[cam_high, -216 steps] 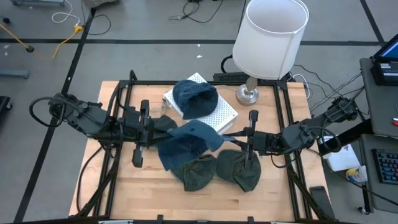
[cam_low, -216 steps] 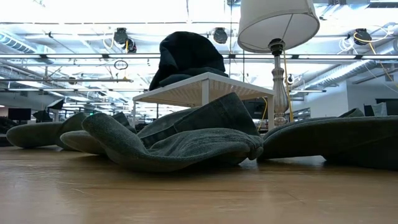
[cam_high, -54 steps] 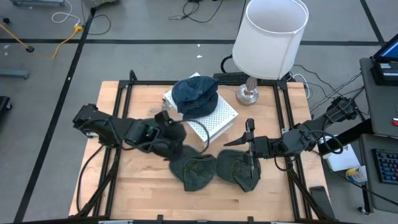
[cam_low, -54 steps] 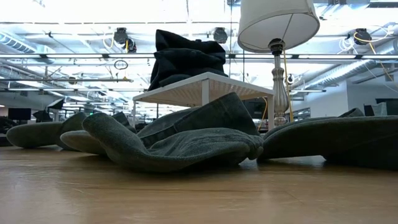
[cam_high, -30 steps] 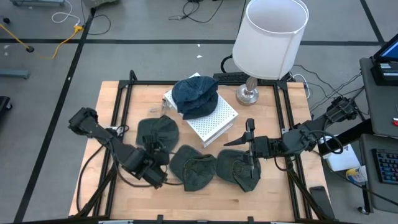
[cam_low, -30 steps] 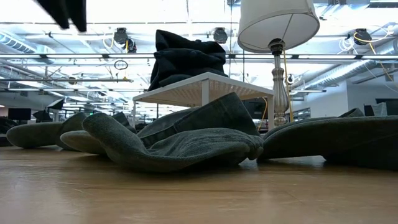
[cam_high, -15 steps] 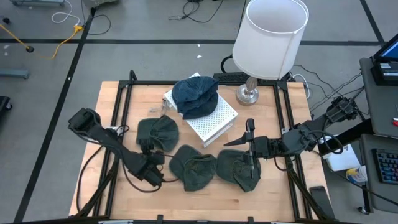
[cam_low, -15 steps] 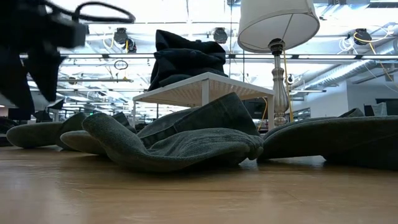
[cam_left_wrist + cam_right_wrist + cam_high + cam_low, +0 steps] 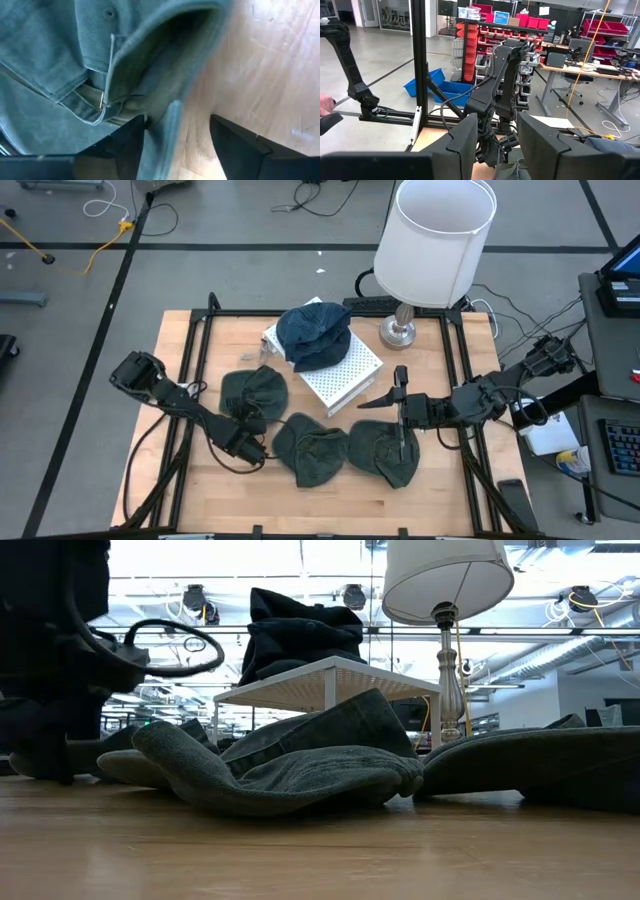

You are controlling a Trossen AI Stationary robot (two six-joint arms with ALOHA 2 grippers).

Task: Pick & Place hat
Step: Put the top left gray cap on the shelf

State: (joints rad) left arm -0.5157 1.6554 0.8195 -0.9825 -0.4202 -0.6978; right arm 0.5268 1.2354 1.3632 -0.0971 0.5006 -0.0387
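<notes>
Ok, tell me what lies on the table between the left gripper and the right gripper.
In the high view, two grey-green hats lie side by side between the left gripper and the right gripper: the middle hat and the right-hand hat, overlapping slightly.

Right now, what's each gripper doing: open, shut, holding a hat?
Left gripper: open, down at the table, its fingers straddling the brim edge of a grey-green fabric hat, not gripped.
Right gripper: open, empty, above the table.
</notes>
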